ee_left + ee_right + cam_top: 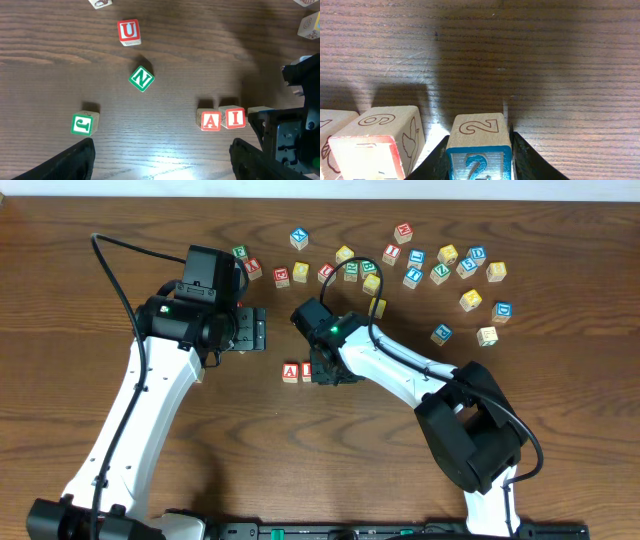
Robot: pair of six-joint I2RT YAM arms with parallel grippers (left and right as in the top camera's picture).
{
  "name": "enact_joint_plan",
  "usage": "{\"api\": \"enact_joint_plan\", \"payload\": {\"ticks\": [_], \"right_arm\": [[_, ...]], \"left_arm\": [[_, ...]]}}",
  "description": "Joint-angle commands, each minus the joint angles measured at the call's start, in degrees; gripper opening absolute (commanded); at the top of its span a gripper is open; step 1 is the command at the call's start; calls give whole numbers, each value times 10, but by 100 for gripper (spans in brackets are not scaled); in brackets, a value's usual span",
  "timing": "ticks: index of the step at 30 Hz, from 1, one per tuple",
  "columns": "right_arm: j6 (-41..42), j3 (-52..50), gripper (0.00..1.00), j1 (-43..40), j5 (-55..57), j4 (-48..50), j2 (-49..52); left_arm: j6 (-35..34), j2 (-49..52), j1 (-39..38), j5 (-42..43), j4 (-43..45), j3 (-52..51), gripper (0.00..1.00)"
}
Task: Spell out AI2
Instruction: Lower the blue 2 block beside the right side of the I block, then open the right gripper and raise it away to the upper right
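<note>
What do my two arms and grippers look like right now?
The left arm and right arm both have white links, black joint housings and a green light near the wrist. A black cable loops off each. The left gripper and right gripper are black.

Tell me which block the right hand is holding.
The blue 2 block, pinched in the right hand; the red-edged block beside it stands free.
</note>
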Motion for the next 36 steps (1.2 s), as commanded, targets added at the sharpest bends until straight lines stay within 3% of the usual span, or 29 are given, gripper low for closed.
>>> {"api": "enact_joint_plan", "payload": {"ticks": [1, 12, 28, 36], "right_arm": [[8, -7, 32, 5, 1, -3, -16], [5, -7, 37, 5, 1, -3, -36], [-4, -6, 37, -7, 3, -7, -49], [-14, -5, 38, -31, 18, -15, -104]], "left_arm": [[3, 5, 0, -7, -1, 10, 85], [3, 5, 0, -7, -1, 10, 85], [3, 5, 0, -7, -1, 10, 85], [3, 5, 0, -7, -1, 10, 85]]}}
